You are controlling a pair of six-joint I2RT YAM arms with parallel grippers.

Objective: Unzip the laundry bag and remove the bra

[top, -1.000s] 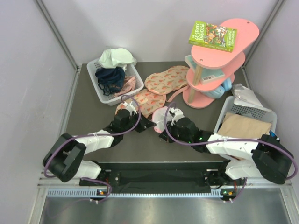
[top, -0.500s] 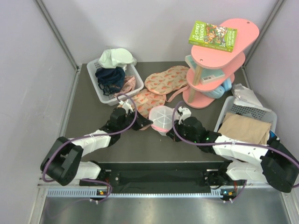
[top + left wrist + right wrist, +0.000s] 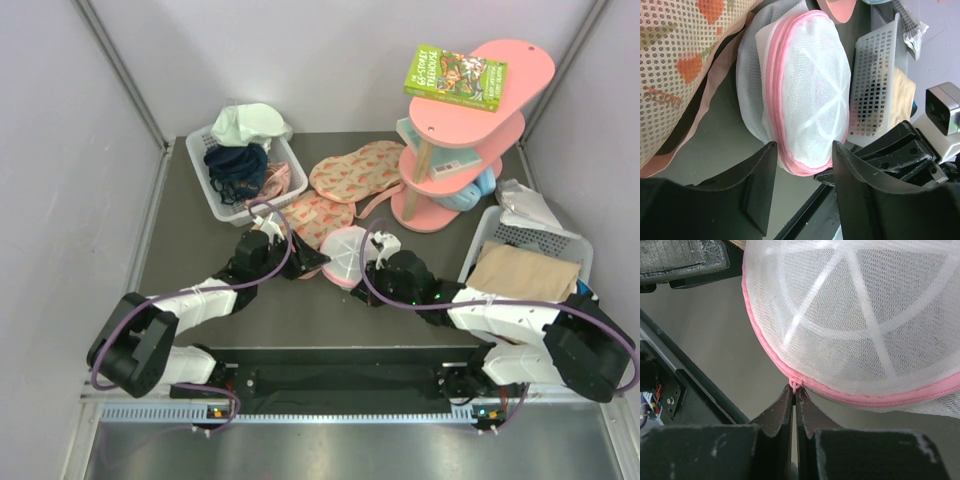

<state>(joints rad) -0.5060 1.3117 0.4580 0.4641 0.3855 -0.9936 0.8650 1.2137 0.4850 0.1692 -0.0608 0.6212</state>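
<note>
**Operator:** Position of the laundry bag (image 3: 345, 255)?

**Technician:** Near-centre of the tabletop (image 3: 200, 265), between the two claws. It is just in front of the fruit-print fabric pieces (image 3: 340, 190) and overlaps the near edge of one. The pouch has its ribbed dome face turned upward. Whether its lower edge rests on the tabletop cannot be determined.

**Operator:** Left claw (image 3: 310, 262) condition?

**Technician:** Jaws stand moderately apart and hold nothing. In the left wrist view the two fingers (image 3: 760, 175) flank the lower rim of the pouch (image 3: 810, 95), one on each side of the pink zip trim. Contact with the mesh cannot be confirmed.

**Operator:** Right claw (image 3: 366, 268) condition?

**Technician:** Jaws are pressed together. In the right wrist view the tips (image 3: 795, 392) pinch the small pink zip pull (image 3: 796, 385) at the bottom edge of the pouch (image 3: 865, 315).

**Operator:** Zip condition?

**Technician:** The run of zip in that view is closed on both sides of the pull. The contents cannot be identified through the mesh.

**Operator:** Surrounding items?

**Technician:** A white basket (image 3: 226, 211) of clothing sits at the far left. A pink tiered stand (image 3: 470, 130) with a green book (image 3: 455, 78) on top sits at the far right
</note>
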